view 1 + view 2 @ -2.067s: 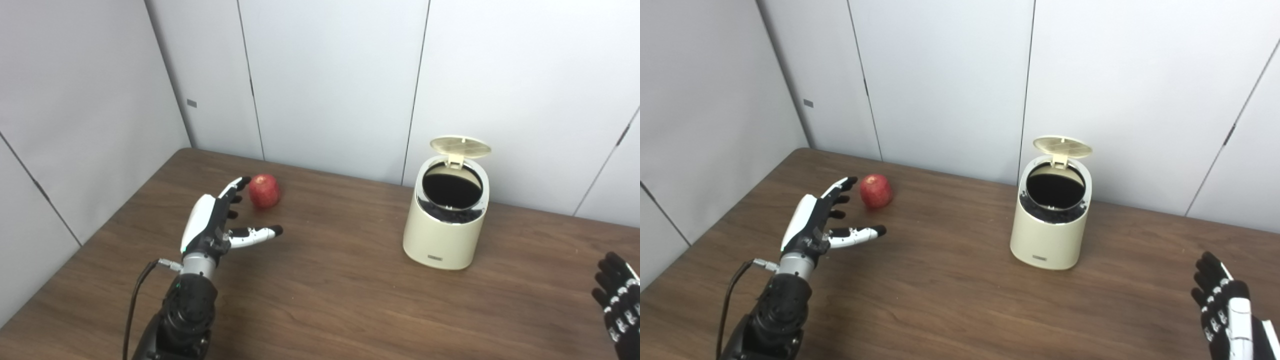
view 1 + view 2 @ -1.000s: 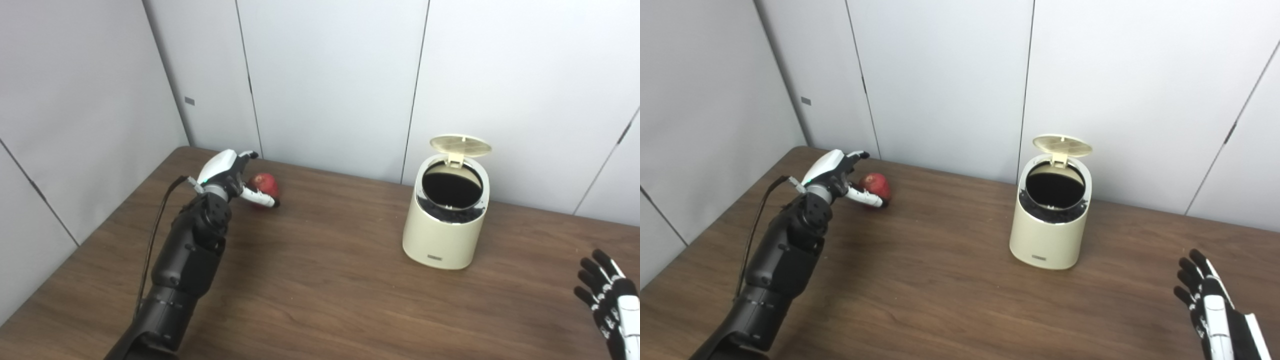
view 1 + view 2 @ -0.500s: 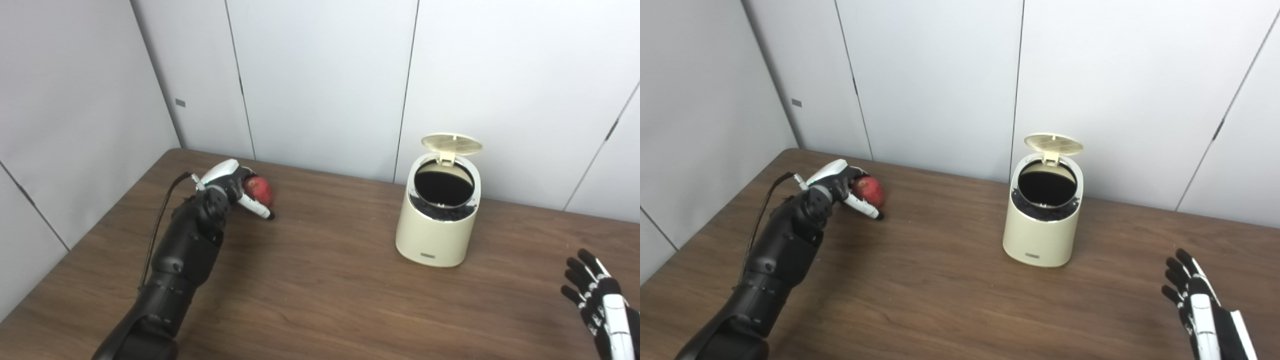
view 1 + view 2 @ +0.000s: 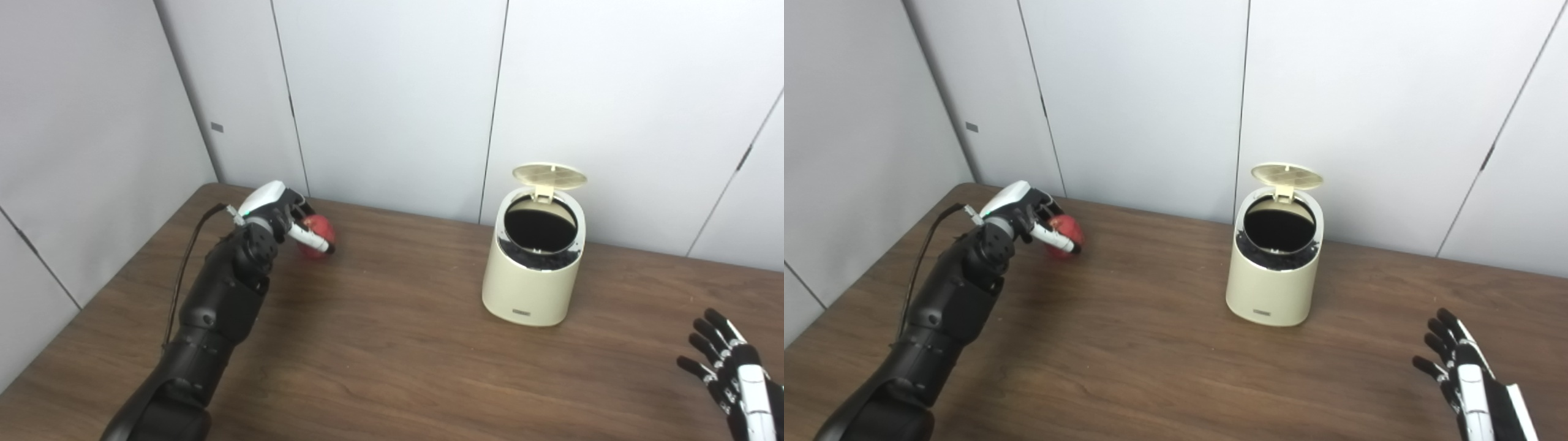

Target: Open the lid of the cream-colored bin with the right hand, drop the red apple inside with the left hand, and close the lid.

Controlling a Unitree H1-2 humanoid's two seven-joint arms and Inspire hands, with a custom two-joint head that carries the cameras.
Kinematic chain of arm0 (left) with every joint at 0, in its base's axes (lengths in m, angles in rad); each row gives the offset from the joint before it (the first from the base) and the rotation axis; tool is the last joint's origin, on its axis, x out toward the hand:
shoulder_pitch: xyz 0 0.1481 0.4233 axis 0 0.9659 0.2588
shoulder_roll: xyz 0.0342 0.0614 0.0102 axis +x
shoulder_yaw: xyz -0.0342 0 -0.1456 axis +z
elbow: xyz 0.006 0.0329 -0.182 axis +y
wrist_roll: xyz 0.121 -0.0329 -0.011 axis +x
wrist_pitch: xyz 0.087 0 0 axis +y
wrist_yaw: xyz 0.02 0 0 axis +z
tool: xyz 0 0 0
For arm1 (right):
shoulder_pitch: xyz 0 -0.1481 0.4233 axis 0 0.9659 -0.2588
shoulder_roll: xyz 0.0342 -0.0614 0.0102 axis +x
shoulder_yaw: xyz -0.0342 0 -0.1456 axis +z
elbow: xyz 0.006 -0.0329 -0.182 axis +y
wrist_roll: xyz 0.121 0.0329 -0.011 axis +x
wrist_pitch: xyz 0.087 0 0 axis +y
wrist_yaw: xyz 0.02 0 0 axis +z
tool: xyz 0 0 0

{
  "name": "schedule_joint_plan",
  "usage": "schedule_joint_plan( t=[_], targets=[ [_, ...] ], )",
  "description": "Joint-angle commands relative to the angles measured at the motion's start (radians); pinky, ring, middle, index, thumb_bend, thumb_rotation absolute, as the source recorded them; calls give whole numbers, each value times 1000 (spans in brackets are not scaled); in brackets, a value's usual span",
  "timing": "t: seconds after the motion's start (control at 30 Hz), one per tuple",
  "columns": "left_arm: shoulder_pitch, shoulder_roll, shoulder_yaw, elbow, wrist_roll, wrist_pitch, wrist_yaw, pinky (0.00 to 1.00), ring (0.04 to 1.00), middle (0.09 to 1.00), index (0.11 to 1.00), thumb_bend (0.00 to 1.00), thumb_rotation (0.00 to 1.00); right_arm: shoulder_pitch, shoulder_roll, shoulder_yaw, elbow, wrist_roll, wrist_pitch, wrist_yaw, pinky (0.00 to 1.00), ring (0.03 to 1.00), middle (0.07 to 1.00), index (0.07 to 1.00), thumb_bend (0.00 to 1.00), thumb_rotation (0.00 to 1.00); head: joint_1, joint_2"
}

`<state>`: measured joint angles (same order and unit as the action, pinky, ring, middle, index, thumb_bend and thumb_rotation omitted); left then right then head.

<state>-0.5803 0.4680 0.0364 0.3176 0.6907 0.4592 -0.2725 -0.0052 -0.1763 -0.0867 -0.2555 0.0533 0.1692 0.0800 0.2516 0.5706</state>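
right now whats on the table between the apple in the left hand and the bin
Nothing: only bare table lies between the red apple, held in the left hand, and the open cream bin. Both eye views show it.

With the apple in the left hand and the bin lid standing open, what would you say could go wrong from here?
1. The left hand wraps the red apple from its left side; the round fruit might slip out during the carry.
2. The bin is far to the right, and its opening looks only somewhat wider than the apple, so a poorly aimed drop could hit the rim.
3. The raised lid could be knocked shut, with the open right hand too far off to hold it.
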Motion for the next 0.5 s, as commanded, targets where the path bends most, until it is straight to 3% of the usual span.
schedule_joint_plan(
  t=[0.0,0.3,0.47],
  targets=[
    [-26,23,-7,-43,-16,-23,55,459,452,503,476,504,0,-17,-5,-8,-33,4,-36,-2,788,910,918,909,485,1000,1,1],
    [-13,26,-31,-102,-60,-5,97,472,453,502,475,503,0,-14,-3,-6,-18,24,-42,9,834,935,933,920,497,1000,-19,-5],
    [19,10,-19,-188,-92,-8,128,430,425,514,478,501,0,-13,-4,-4,-6,20,-58,8,839,934,930,919,490,1000,-33,-7]
  ],
)
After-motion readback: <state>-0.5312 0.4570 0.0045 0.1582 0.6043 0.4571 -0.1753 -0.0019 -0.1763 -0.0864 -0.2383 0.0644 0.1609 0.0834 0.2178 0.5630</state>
